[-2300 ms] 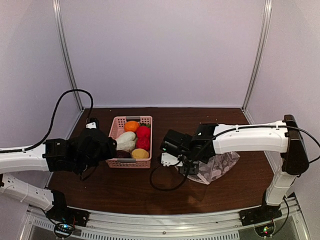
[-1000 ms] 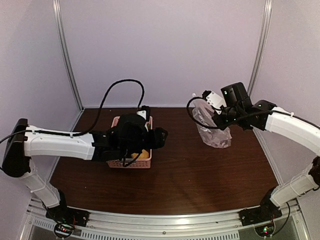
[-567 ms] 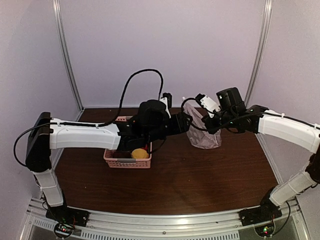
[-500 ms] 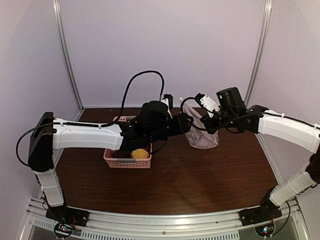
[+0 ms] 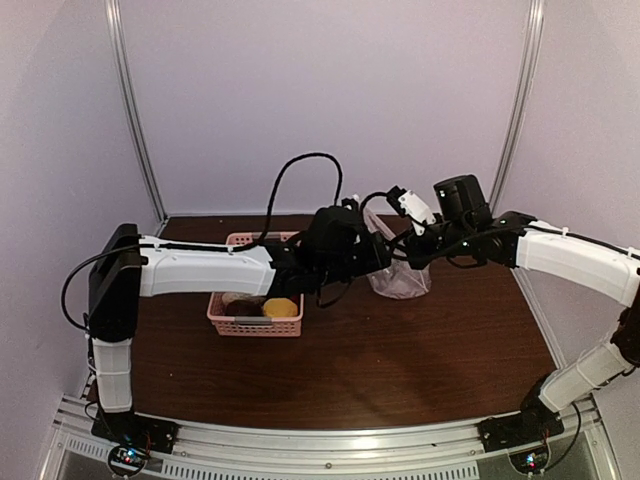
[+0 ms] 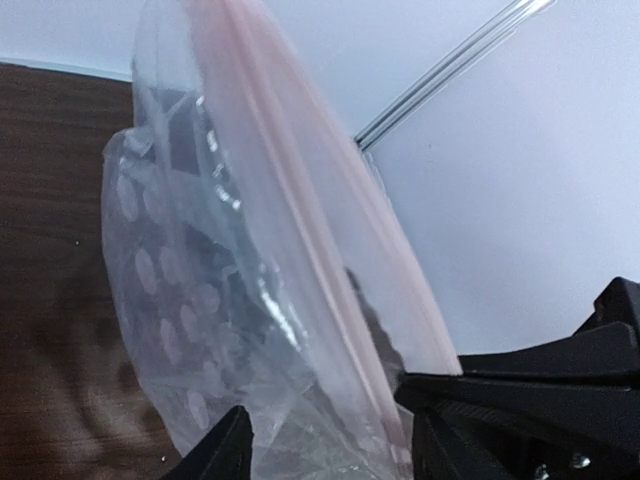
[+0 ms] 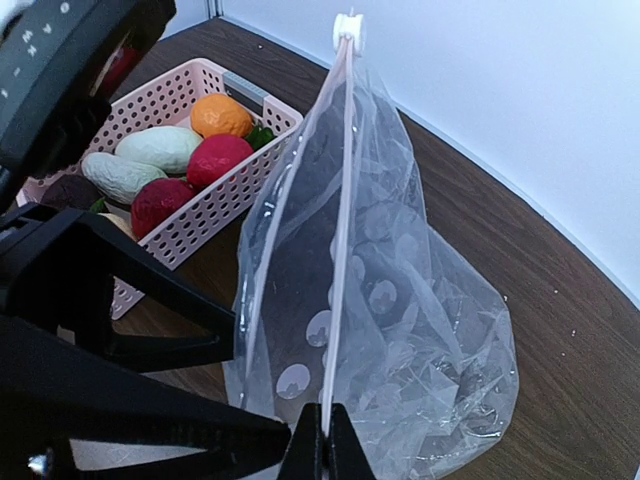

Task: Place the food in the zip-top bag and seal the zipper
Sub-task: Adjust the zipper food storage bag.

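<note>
Currently, task status is early stage: no transfer done.

Nearest the arm bases, the pink basket [image 5: 250, 325] sits on the table [image 5: 400, 380], approx. 9 o'clock of table centre. All visible food [image 7: 220, 158] lies inside it: an orange piece [image 7: 222, 115], two red, whitish pcs, plus a yellow piece [image 5: 280, 307] in the top view. No gripper holds any food.

Farther back, approx. 2 o'clock from the basket, the zip-top bag [image 7: 400, 330] hangs upright. Its bottom appears to rest on the table. The bag interior shows no food.

- R gripper [image 7: 322, 452]: fingers pressed together on the zipper [image 7: 337, 230] at its near end. The slider [image 7: 347, 28] sits at the far, 12 o'clock end.
- L gripper [image 6: 330, 455]: fingers spread apart, one each side of the bag as seen from the L wrist. Contact w/ the film cannot be confirmed.
- Bag mouth, parted or closed: not determinable.

Judgement: remaining steps are opening the mouth, moving each food item from basket to bag, then running the zipper shut, i.e. nearly the whole task.
</note>
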Robot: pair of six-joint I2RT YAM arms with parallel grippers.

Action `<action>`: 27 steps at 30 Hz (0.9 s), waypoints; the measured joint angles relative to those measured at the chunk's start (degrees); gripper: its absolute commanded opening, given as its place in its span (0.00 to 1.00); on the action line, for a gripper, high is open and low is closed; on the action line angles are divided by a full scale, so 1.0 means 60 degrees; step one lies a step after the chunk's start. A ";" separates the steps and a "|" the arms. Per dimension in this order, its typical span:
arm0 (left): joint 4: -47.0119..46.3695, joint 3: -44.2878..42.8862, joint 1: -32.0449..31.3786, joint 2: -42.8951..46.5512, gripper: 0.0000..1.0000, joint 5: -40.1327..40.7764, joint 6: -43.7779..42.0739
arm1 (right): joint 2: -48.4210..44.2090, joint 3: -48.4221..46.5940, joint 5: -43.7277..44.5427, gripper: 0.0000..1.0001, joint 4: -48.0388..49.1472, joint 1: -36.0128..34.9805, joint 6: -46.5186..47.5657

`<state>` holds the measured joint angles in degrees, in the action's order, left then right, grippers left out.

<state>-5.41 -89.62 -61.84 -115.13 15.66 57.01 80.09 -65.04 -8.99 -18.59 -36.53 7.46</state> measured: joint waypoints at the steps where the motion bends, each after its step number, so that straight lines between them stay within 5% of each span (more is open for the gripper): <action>1: 0.0142 -0.0102 0.0004 -0.0084 0.47 0.0007 0.0109 | -0.0004 0.0000 0.0051 0.00 0.0000 0.0007 -0.0004; 6: 0.0747 -0.0026 0.0047 -0.0208 0.26 0.0036 0.0707 | -0.0084 0.0000 0.0809 0.00 -0.0004 0.0142 0.0029; 13: 0.0586 0.0219 0.0113 -0.0459 0.15 -0.0117 0.0976 | -0.0568 -0.0011 0.1104 0.00 -0.0022 0.0379 0.0153; 22: 0.0681 -0.0288 0.0244 -0.1271 0.15 -0.0131 0.0849 | -0.1344 0.0831 0.1319 0.00 0.0007 0.0772 0.0266; 27: 0.0353 -0.0692 0.0331 -0.1574 0.45 -0.0310 0.0117 | -0.1439 0.1228 0.1432 0.00 0.0280 0.1180 0.0335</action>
<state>-3.29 -93.78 -59.86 -124.57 13.80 57.71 71.46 -57.67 -0.40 -16.91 -29.45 9.47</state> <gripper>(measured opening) 0.285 0.003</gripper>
